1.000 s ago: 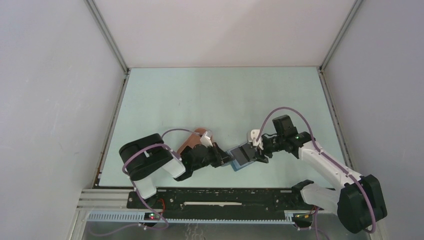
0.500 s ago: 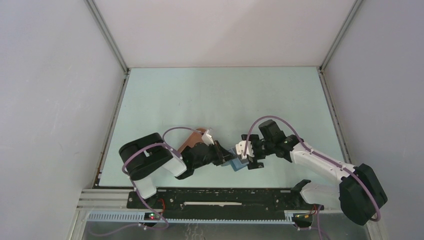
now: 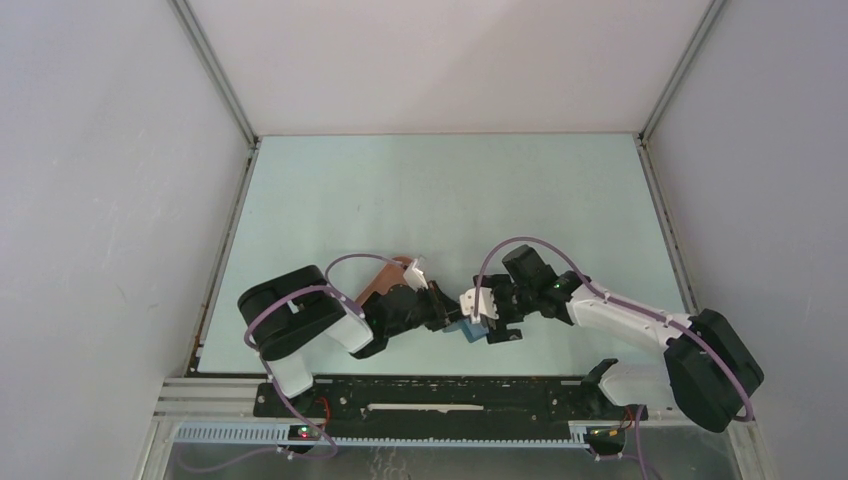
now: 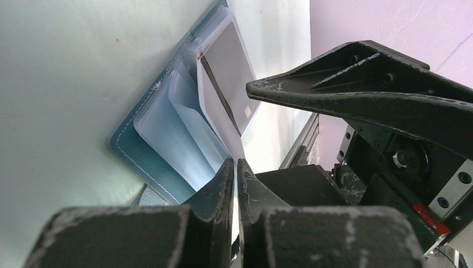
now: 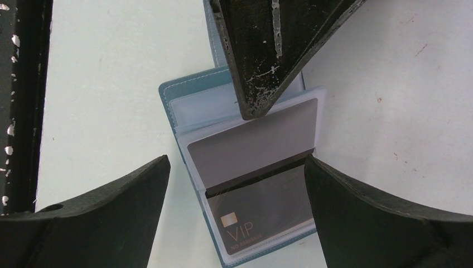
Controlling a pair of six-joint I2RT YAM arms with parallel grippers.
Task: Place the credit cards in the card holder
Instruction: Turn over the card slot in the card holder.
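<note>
Starting at the near edge of the table [image 3: 430, 190], both arms reach inward and meet over the card holder [image 5: 167, 95], which lies open and flat on the table, close to the near edge and about midway across. The left gripper [image 4: 235, 164] has its jaws almost together, pinching a thin clear sleeve leaf of the card holder. The right gripper [image 5: 237, 159] hangs above the same spot with its jaws spread wide, holding nothing. Between its fingers, a dark credit card [image 5: 262, 195] sits inside a clear sleeve; it carries a dark stripe, a gold chip and the word "VIP", with a smaller line beneath that is too small to read. Beyond the left gripper, a brown tray [image 3: 378, 282] rests on the table, partly hidden by the arm.
</note>
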